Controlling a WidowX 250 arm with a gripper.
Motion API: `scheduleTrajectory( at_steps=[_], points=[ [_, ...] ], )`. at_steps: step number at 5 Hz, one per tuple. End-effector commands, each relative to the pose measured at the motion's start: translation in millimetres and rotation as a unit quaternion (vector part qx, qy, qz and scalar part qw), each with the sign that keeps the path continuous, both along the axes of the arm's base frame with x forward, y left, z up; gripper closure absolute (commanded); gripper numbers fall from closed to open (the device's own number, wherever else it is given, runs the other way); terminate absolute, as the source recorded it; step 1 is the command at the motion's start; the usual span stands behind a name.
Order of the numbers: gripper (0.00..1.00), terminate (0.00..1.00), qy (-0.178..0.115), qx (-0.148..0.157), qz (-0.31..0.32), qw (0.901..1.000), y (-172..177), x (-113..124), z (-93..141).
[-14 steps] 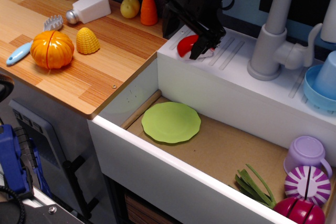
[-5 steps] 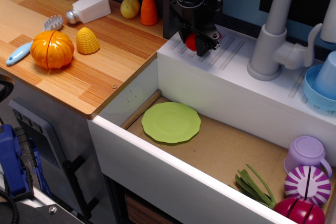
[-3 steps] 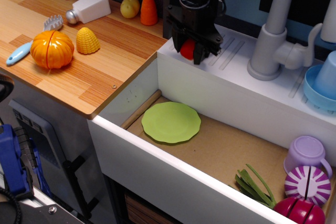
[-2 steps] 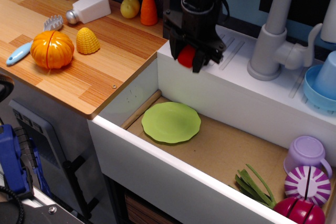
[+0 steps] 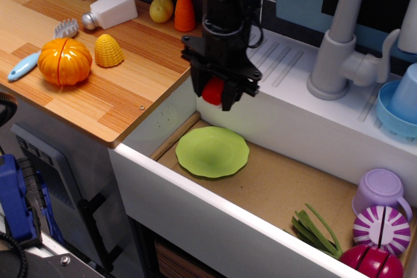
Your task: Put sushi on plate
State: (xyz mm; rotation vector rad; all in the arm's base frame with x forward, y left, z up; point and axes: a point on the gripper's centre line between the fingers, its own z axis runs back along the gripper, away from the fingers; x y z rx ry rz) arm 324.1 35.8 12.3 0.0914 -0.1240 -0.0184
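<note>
My gripper [image 5: 215, 94] is shut on the sushi [image 5: 212, 90], whose glossy red top shows between the black fingers. It hangs in the air over the sink's left part, above the far edge of the light-green plate [image 5: 212, 152]. The plate lies flat on the brown sink floor with nothing on it. The sushi's white base shows a little below the red top.
The white sink rim [image 5: 287, 89] with faucet [image 5: 335, 43] runs behind the gripper. On the wooden counter [image 5: 130, 63] lie an orange pumpkin [image 5: 64, 61], corn [image 5: 109, 51], carrot [image 5: 185, 10] and shaker [image 5: 112, 9]. In the sink's right corner are a purple cup [image 5: 380, 190], striped toy [image 5: 382, 229] and green leaves [image 5: 317, 228].
The gripper closed on the sushi on the sink ledge, lifted it and carried it forward and left, down off the ledge toward the plate.
</note>
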Motion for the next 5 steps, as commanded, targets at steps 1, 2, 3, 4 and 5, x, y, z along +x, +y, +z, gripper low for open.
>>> scheduleTrajectory(
  at_steps=[1,2,3,4,5],
  points=[
    [1.00,0.00,-0.016,0.005,0.016,0.9997,-1,3,-13],
    [1.00,0.00,-0.018,0.009,0.025,0.9995,-2,4,-25],
    [1.00,0.00,-0.012,0.017,0.040,0.9990,-2,4,-37],
    [1.00,0.00,-0.006,0.019,0.047,0.9987,1,2,-46],
    [0.00,1.00,-0.011,0.010,0.033,0.9993,6,0,-49]
  ],
)
